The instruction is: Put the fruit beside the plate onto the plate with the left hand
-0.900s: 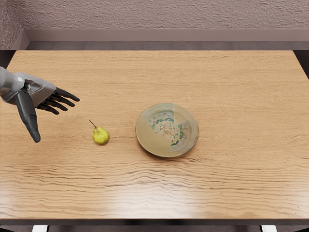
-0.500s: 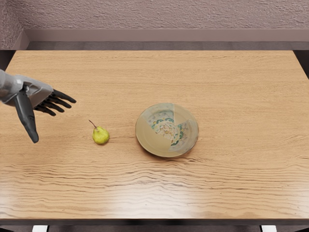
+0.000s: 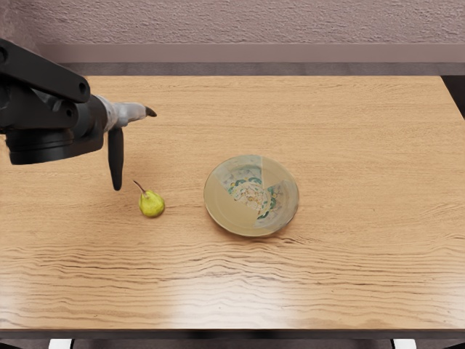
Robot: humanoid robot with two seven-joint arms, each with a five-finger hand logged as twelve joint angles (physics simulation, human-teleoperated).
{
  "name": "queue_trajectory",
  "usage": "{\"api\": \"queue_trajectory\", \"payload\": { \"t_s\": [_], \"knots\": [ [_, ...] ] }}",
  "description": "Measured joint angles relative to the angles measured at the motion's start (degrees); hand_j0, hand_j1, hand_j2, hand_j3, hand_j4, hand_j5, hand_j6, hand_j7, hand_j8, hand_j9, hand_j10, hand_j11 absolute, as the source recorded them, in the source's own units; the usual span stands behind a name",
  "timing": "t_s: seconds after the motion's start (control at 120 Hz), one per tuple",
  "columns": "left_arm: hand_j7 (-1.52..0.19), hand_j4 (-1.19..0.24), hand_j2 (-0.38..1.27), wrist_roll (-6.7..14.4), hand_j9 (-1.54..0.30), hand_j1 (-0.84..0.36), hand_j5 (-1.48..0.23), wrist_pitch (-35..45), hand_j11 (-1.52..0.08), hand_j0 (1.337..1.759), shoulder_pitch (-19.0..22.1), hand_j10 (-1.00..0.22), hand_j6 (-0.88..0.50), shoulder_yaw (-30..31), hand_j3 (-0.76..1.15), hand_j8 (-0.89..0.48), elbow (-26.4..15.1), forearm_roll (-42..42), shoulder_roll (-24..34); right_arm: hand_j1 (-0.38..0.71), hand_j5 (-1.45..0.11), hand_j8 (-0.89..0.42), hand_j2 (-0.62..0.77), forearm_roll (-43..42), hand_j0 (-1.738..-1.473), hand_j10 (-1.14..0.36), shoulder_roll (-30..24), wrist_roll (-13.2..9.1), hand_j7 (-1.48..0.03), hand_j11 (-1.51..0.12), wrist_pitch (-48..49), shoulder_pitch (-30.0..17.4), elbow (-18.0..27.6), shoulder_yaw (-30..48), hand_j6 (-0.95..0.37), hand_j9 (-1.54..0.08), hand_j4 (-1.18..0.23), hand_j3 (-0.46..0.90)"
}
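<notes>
hand: left hand (image 3: 123, 116) hangs up and to the left of the pear (image 3: 152, 204), not touching it; what shows of it is stretched out, one digit pointing down, another pointing right, nothing held; the rest is hidden by the fat dark forearm tbh
roll risk: the pear is small and round-bottomed, so imo a digit landing off-centre would just knock it across the surface (image 3: 327, 123); it could skid away from the plate (image 3: 216, 212)
stem risk: the thin stem sticks up toward the hand; catching that first would probably tip the pear before anything closes round it
view risk: the forearm already covers a chunk of the far-left corner; if it comes lower it might hide the pear from the head view
drop risk: the plate looks shallow with a low rim; let go too high and I'd guess the pear rolls right off
pear looks: yellow-green, smooth, stem leaning up-left; can't tell if it's standing or lying on its side
pear spot: on bare wood near the plate's left side, apart from it; not on it yet
</notes>
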Motion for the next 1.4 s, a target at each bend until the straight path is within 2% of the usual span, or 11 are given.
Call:
{"api": "queue_trajectory", "payload": {
  "t_s": [0.108,0.283,0.425,0.642,0.833,1.092,1.4],
  "knots": [
    [-0.03,-0.02,0.00,-0.04,-0.03,0.32,-0.03,11.98,-0.03,1.658,2.69,-0.02,-0.02,-1.85,0.00,-0.02,-3.97,0.16,-3.15,-0.35,0.00,0.00,0.00,0.00,-1.658,0.00,0.00,0.00,0.00,0.00,0.00,0.00,0.00,0.00,0.00,0.00,0.00,0.00],
    [-0.03,-0.02,0.00,-0.29,-0.03,0.32,-0.03,17.31,-0.03,1.658,6.55,-0.02,-0.02,-4.12,0.00,-0.02,-5.74,0.26,-6.59,-0.35,0.00,0.00,0.00,0.00,-1.658,0.00,0.00,0.00,0.00,0.00,0.00,-0.02,0.01,0.00,0.00,0.00,0.00,0.00],
    [-0.03,-0.02,0.00,-0.40,-0.03,0.32,-0.03,18.22,-0.03,1.658,9.03,-0.02,-0.02,-5.27,0.00,-0.02,-5.94,0.10,-7.99,-0.35,0.00,0.00,0.00,0.00,-1.658,0.00,0.00,0.00,0.00,0.00,0.00,-0.01,0.01,0.00,0.00,0.00,0.00,0.00],
    [-0.03,-0.03,0.01,0.08,-0.03,0.32,-0.03,18.49,-0.03,1.658,9.25,-0.03,-0.03,-3.82,0.00,-0.03,-6.11,-2.57,-7.65,-0.35,0.00,0.00,0.00,0.00,-1.658,0.00,0.00,0.00,0.00,0.00,0.00,0.00,0.02,0.00,0.00,0.00,0.00,0.00],
    [-0.04,-0.03,0.01,1.31,-0.04,0.31,-0.04,18.07,-0.04,1.658,8.99,-0.03,-0.03,-2.15,0.00,-0.03,-6.15,-3.95,-7.58,-0.35,0.00,0.00,0.00,0.00,-1.658,0.00,0.00,0.00,0.00,0.00,0.00,-0.01,0.01,0.00,0.00,0.00,0.00,0.00],
    [-0.16,-0.13,0.03,1.55,-0.16,0.20,-0.16,16.59,-0.16,1.658,9.29,-0.13,-0.13,-2.18,0.00,-0.13,-6.10,-5.75,-10.32,-0.35,0.00,0.00,0.00,0.00,-1.658,0.00,0.00,0.00,0.00,0.00,0.00,0.00,0.01,0.00,0.00,0.00,0.00,0.00],
    [-0.27,-0.21,0.04,1.54,-0.27,0.10,-0.27,16.77,-0.27,1.658,10.28,-0.21,-0.21,-2.02,0.00,-0.21,-5.58,-7.75,-10.20,-0.35,0.00,0.00,0.00,0.00,-1.658,0.00,0.00,0.00,0.00,0.00,0.00,-0.01,0.00,0.00,0.00,0.00,0.00,0.00]
  ]
}}
